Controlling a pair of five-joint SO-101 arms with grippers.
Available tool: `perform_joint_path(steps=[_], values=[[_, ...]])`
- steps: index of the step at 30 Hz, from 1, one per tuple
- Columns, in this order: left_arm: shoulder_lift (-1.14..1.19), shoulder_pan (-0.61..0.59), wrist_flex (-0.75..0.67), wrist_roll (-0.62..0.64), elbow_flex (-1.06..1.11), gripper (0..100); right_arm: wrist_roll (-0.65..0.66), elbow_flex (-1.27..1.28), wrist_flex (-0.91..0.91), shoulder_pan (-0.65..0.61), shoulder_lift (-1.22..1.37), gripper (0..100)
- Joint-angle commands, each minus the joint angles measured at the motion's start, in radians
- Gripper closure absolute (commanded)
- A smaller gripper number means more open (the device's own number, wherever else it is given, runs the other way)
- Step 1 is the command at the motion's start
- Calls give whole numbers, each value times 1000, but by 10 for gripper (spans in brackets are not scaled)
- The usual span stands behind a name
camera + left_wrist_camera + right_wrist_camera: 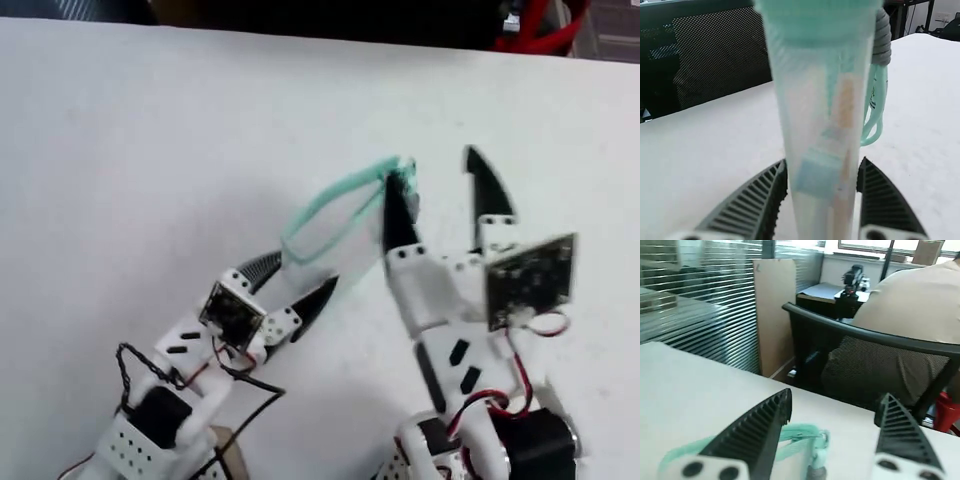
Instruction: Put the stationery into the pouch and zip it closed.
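Gripping the near end of the pouch (325,235), the left end effector (305,270) is sitting low at the front of the counter (150,150), its two ribbed dark fingers (765,200) closing against either side of the pouch's narrow body; just to its right, the right end effector (430,170) is hovering with its pointed black fingers (487,190) spread well apart, gripping nothing, one finger lying right beside the pouch's far end; between the two, the pouch is running on a diagonal, its long axis pointing from the left end effector away and to the right; its walls are showing as soft, translucent plastic, rimmed by a teal zip band (335,200) that is curving in a long loop; through the plastic, the stationery (815,172) is showing as a pale blue block with a slim beige stick (845,105) alongside, both lying along the pouch's length; at the far tip a small grey tab (882,42) is hanging next to the teal band; to the left and beyond, the smooth white counter is stretching wide and bare up to its straight far edge; past that edge, a black mesh chair (865,370) is standing, and something red (540,30) is showing at the far right corner.
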Motion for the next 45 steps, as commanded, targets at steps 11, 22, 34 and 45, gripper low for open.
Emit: perform_joint_path(steps=[11,22,34,45], values=[[-8,5,-5,11,-2,771,5,-38,91,286,208,744],[-5,7,-5,11,-2,771,14,-46,209,294,176,744],[-5,7,-5,11,-2,771,213,78,257,15,47,745],[-7,12,9,11,-2,771,215,92,85,93,271,745]])
